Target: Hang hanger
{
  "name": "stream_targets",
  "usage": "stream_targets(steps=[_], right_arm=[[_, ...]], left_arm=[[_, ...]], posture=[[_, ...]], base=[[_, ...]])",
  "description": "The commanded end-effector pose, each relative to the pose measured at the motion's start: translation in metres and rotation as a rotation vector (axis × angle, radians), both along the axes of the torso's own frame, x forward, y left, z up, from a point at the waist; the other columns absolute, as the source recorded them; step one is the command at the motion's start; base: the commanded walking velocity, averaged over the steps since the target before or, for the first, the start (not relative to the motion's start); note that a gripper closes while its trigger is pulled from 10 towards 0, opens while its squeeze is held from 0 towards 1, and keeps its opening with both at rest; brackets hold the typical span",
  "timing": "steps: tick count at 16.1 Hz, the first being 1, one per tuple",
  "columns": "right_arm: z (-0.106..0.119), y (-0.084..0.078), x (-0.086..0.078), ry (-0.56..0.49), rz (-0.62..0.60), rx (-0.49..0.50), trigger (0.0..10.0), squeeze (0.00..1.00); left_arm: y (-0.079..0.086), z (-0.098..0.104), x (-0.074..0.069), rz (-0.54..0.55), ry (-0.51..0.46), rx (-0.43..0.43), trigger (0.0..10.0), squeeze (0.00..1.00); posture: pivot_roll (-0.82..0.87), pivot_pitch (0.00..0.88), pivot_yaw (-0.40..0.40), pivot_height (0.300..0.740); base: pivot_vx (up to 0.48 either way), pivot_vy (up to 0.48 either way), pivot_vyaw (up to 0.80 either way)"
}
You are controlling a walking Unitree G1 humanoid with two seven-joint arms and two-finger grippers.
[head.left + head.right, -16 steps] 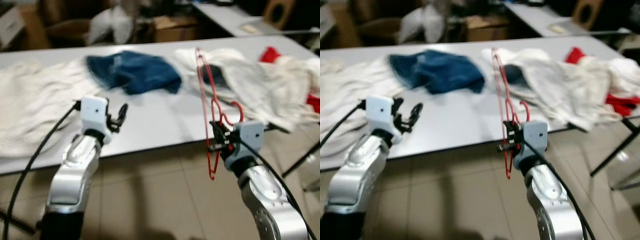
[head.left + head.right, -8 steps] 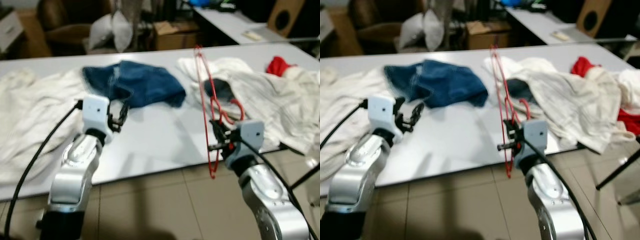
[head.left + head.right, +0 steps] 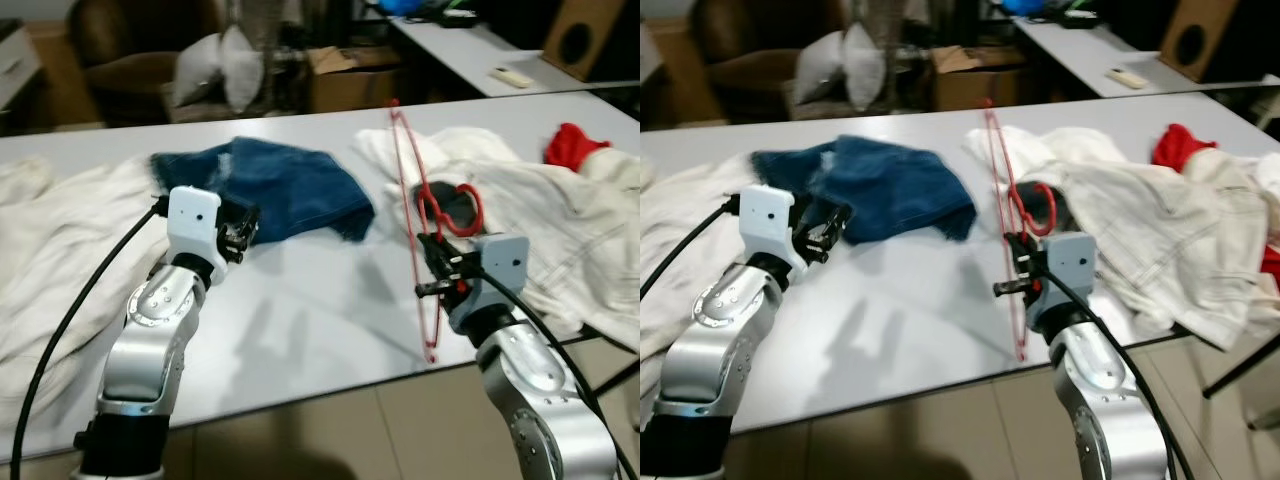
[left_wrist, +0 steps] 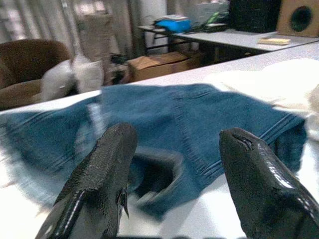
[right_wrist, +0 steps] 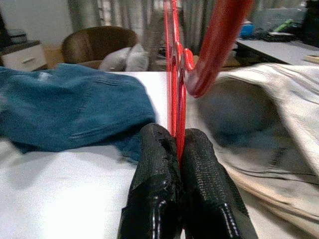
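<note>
Red hanger (image 3: 415, 215): thin wire-like frame, held roughly upright and edge-on to the head camera, hook (image 3: 452, 208) curling toward the robot's right, lowest corner just short of the table's near edge. Right gripper (image 3: 437, 278) pinches its frame; in the right wrist view the two black fingers (image 5: 159, 194) are pressed together with the red bar (image 5: 174, 74) between them. It hangs over the near right part of the white table (image 3: 310, 300), just in front of the white jacket (image 3: 540, 225) heaped on the right. A red garment (image 3: 572, 145) lies beyond the jacket, near the far right edge.

Left gripper (image 3: 238, 228) is raised over the table's left-centre, fingers (image 4: 99, 179) spread apart with nothing between them, pointing at the blue denim garment (image 3: 270, 185). White cloth (image 3: 60, 250) covers the left end of the table and drapes toward the near edge.

Bare tabletop lies between the two arms, in front of the denim. Tiled floor (image 3: 400, 430) shows below the near edge. Behind the table: brown armchair (image 3: 120, 45) with pillows (image 3: 215, 75), cardboard box (image 3: 345, 75), another table (image 3: 480, 55).
</note>
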State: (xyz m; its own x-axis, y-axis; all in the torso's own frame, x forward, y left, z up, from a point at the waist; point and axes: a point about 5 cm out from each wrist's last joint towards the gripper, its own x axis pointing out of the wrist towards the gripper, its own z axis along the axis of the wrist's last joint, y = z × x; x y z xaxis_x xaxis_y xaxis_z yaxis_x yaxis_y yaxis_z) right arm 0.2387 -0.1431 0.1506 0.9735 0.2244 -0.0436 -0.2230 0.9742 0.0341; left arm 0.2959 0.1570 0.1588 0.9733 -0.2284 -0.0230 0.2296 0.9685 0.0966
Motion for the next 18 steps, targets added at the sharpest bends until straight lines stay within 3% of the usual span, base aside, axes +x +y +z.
stream_targets(steps=[1, 3, 5, 6, 7, 8, 9, 11, 12, 13, 15, 16, 18], right_arm=[[0.003, -0.007, 0.0, -0.003, -0.018, 0.014, 10.0, 0.0], [0.007, -0.007, -0.001, -0.017, -0.013, 0.002, 10.0, 0.0], [0.018, -0.007, -0.003, -0.053, -0.003, 0.002, 10.0, 0.0], [0.028, -0.007, -0.005, -0.083, 0.008, 0.019, 10.0, 0.0], [0.031, -0.006, -0.006, -0.092, 0.011, 0.023, 10.0, 0.0], [0.036, -0.006, -0.007, -0.105, 0.013, 0.029, 10.0, 0.0], [0.039, -0.008, -0.009, -0.109, 0.004, 0.027, 10.0, 0.0], [0.038, -0.016, -0.012, -0.094, -0.033, 0.014, 10.0, 0.0], [0.035, -0.023, -0.014, -0.075, -0.059, 0.004, 10.0, 0.0], [0.033, -0.028, -0.017, -0.054, -0.073, -0.01, 10.0, 0.0], [0.031, -0.033, -0.018, -0.042, -0.091, -0.022, 10.0, 0.0], [0.028, -0.039, -0.02, -0.024, -0.117, -0.032, 10.0, 0.0], [0.025, -0.04, -0.022, -0.011, -0.124, -0.031, 10.0, 0.0]], left_arm=[[-0.011, 0.0, 0.001, -0.046, -0.002, 0.009, 10.0, 0.0], [-0.015, -0.001, 0.001, -0.07, 0.001, 0.014, 10.0, 0.0], [-0.028, -0.007, -0.001, -0.185, 0.027, 0.018, 10.0, 0.0], [-0.04, -0.015, -0.002, -0.285, 0.049, 0.08, 10.0, 0.0], [-0.043, -0.017, -0.002, -0.321, 0.057, 0.082, 10.0, 0.0], [-0.05, -0.021, -0.002, -0.399, 0.079, 0.096, 10.0, 1.0], [-0.054, -0.028, 0.001, -0.442, 0.109, 0.158, 10.0, 1.0], [-0.054, -0.037, 0.012, -0.418, 0.126, 0.292, 10.0, 1.0], [-0.053, -0.043, 0.019, -0.403, 0.144, 0.349, 10.0, 0.38], [-0.05, -0.048, 0.027, -0.368, 0.163, 0.393, 10.0, 0.0], [-0.046, -0.049, 0.035, -0.321, 0.163, 0.446, 10.0, 0.0], [-0.031, -0.045, 0.051, -0.183, 0.107, 0.589, 10.0, 0.0], [-0.023, -0.043, 0.056, -0.131, 0.085, 0.652, 10.0, 0.0]], posture=[[0.02, 0.0, 0.021, 0.74], [0.01, 0.002, 0.017, 0.74], [0.01, 0.006, 0.009, 0.74], [0.0, 0.005, 0.005, 0.74], [0.0, 0.005, 0.005, 0.74], [-0.01, 0.008, 0.008, 0.74], [-0.03, 0.011, 0.014, 0.74], [-0.05, 0.011, 0.018, 0.74], [-0.05, 0.011, 0.019, 0.74], [-0.06, 0.012, 0.022, 0.74], [-0.07, 0.014, 0.027, 0.74], [-0.07, 0.016, 0.032, 0.74], [-0.07, 0.016, 0.032, 0.74]], base=[[0.334, 0.0, -0.8], [0.33, 0.0, -0.8], [0.0, 0.0, 0.0], [0.0, 0.0, 0.0], [0.0, 0.0, 0.0], [0.0, 0.0, 0.0], [0.0, 0.0, 0.0], [0.0, 0.0, 0.0], [0.0, 0.0, 0.0], [0.0, 0.0, 0.0], [0.0, 0.0, 0.0], [0.0, 0.0, 0.0], [0.0, 0.0, 0.0]])
